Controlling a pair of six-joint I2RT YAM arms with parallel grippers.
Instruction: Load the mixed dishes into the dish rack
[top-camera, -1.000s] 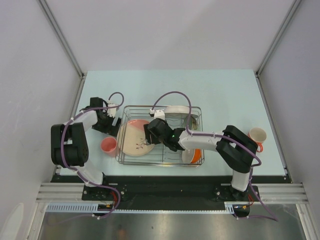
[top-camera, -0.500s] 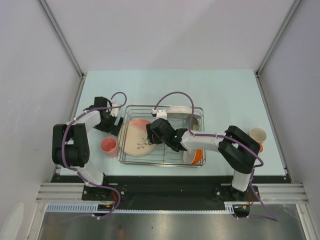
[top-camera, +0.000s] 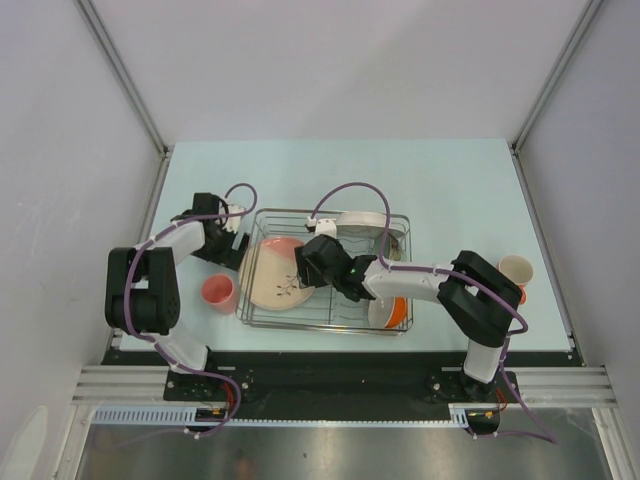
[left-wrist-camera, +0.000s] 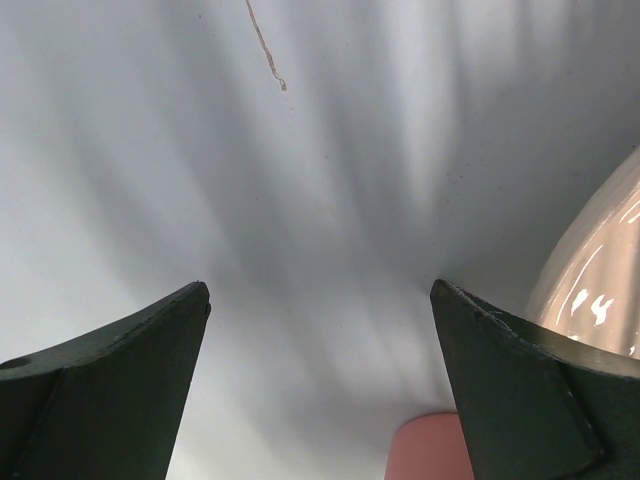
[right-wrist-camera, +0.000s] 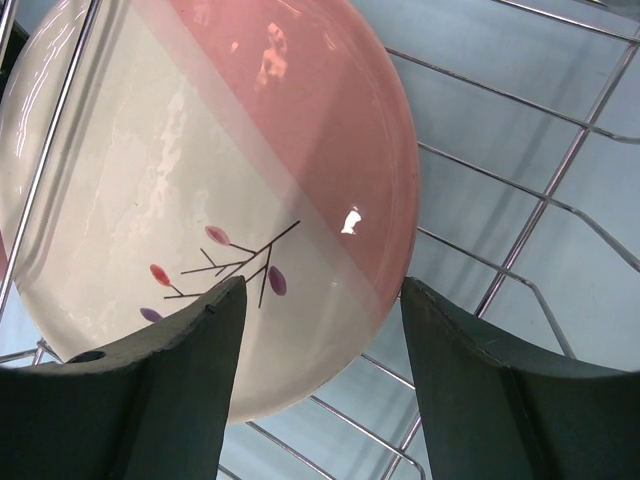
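The silver wire dish rack (top-camera: 300, 212) stands mid-table. A large pinkish-white plate (top-camera: 270, 277) with a twig drawing lies tilted in its left end, and fills the right wrist view (right-wrist-camera: 200, 180). My right gripper (top-camera: 303, 272) is open over the plate's right rim (right-wrist-camera: 320, 300), not touching it. An orange bowl with a white inside (top-camera: 388, 312) sits in the rack's front right corner. Another plate (top-camera: 358, 219) stands at the rack's back. A coral-pink cup (top-camera: 218, 292) stands on the table left of the rack. My left gripper (top-camera: 237, 252) is open and empty (left-wrist-camera: 320, 300) beside the rack's left end.
A second cup (top-camera: 516, 271), white inside, stands on the table at the far right, by the right arm's elbow. In the left wrist view the coral cup (left-wrist-camera: 430, 452) and the plate's rim (left-wrist-camera: 600, 270) show past the fingers. Metal side rails border the table.
My left gripper has moved right, up to the rack's left end, and the rack with its plate has shifted slightly right. My right gripper stays open over the plate.
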